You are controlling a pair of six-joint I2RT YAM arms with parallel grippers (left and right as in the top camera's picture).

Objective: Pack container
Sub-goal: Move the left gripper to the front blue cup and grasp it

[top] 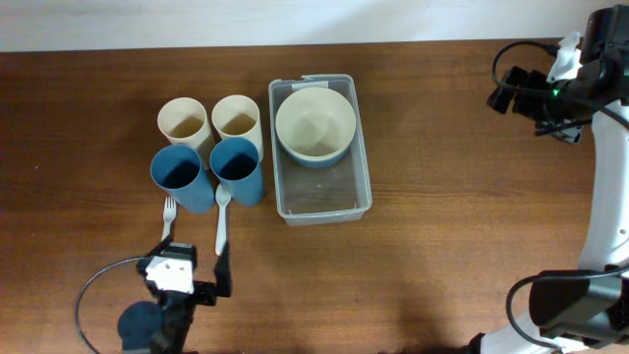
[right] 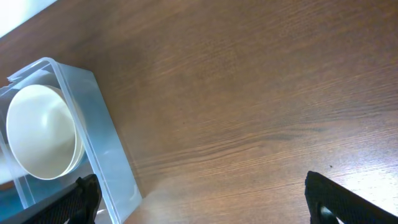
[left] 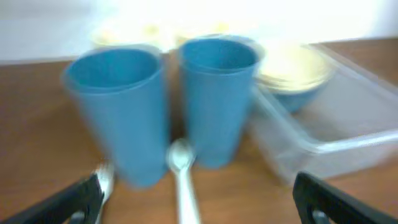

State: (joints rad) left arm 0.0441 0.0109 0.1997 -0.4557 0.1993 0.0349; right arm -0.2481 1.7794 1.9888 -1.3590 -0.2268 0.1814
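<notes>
At left wrist: we see the left gripper (left: 196, 202) spread wide and empty, facing spoon (left: 180, 158) and fork (top: 168, 218).
At right wrist: right gripper (right: 199, 193) released, holding nothing, well apart from everything.
Container (top: 322, 189): mid-table, just beside the cups (top: 236, 162).
Done: bowls (top: 314, 123) nested in its far end.
Left: we judge four cups, fork and spoon unpacked.

White arms (top: 608, 202), apparently black fingers (left: 331, 200)
</notes>
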